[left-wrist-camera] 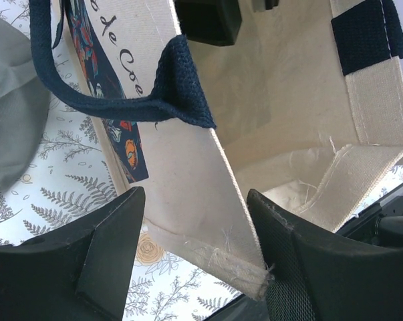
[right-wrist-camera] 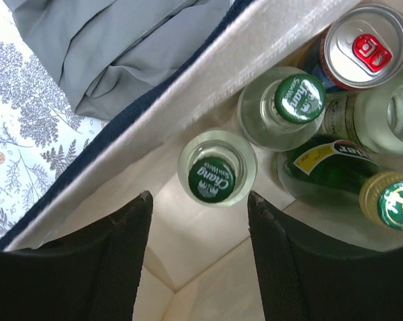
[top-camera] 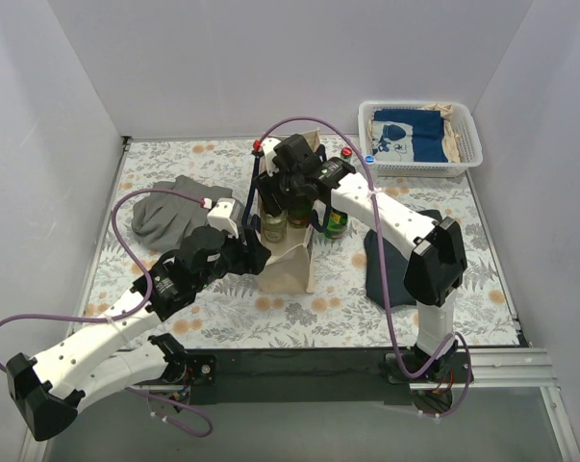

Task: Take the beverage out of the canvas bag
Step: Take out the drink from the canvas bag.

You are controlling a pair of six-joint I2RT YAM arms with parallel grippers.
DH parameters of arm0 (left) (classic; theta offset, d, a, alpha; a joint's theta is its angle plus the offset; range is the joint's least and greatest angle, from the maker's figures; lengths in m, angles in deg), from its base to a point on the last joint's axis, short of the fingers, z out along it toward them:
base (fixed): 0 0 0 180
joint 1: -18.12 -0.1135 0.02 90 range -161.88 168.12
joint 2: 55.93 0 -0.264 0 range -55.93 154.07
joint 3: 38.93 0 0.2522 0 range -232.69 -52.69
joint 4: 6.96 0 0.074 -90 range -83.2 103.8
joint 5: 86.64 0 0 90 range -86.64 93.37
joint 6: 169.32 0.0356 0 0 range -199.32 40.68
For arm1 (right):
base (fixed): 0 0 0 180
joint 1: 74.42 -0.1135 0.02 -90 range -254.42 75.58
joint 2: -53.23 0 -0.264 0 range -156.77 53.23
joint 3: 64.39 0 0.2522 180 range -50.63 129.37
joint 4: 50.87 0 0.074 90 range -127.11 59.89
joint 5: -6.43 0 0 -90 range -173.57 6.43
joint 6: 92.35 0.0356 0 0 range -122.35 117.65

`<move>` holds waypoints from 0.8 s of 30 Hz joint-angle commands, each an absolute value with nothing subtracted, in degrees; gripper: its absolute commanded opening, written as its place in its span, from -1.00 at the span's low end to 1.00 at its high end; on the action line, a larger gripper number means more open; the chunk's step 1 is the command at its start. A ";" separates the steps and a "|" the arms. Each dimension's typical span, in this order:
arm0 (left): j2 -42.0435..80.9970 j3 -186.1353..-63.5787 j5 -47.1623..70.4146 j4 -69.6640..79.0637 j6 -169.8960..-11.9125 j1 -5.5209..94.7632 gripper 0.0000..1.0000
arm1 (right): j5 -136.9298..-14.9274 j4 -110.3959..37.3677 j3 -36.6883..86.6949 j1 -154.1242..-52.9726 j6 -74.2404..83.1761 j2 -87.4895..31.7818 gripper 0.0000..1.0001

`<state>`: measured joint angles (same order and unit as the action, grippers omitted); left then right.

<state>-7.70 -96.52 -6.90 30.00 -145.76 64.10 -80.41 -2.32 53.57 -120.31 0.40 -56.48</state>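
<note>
The cream canvas bag (top-camera: 291, 268) with navy handles (left-wrist-camera: 114, 100) stands mid-table. Inside it, in the right wrist view, are a clear bottle with a green Chang cap (right-wrist-camera: 212, 178), a second such bottle (right-wrist-camera: 299, 99), a red-tabbed can (right-wrist-camera: 364, 45) and a green bottle (right-wrist-camera: 335, 175). My right gripper (right-wrist-camera: 200, 200) is open and empty, hanging over the bag's mouth just short of the nearest Chang bottle; it also shows in the top view (top-camera: 297, 188). My left gripper (left-wrist-camera: 194, 200) is open, its jaws straddling the bag's side wall (left-wrist-camera: 201, 200) near a corner, at the bag's left in the top view (top-camera: 254, 248).
A grey cloth (top-camera: 169, 214) lies left of the bag. A white plastic basket (top-camera: 467, 159) holding blue fabric stands at the back right. A dark mat (top-camera: 386, 265) lies under the right arm. A green bottle (top-camera: 336, 224) shows at the bag's right side.
</note>
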 commanded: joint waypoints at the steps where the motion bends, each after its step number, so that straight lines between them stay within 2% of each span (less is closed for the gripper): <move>1: -7.85 -94.70 -8.76 33.35 -143.93 64.26 0.22 | -80.23 -2.13 58.62 -120.56 0.20 -57.60 0.26; 7: -8.55 -94.70 -9.64 33.26 -144.36 64.26 0.28 | -80.49 -1.60 59.67 -120.74 0.29 -59.18 0.17; 24: -9.26 -94.61 -10.43 33.08 -144.36 64.26 0.36 | -81.55 1.04 61.17 -121.00 0.03 -62.61 0.16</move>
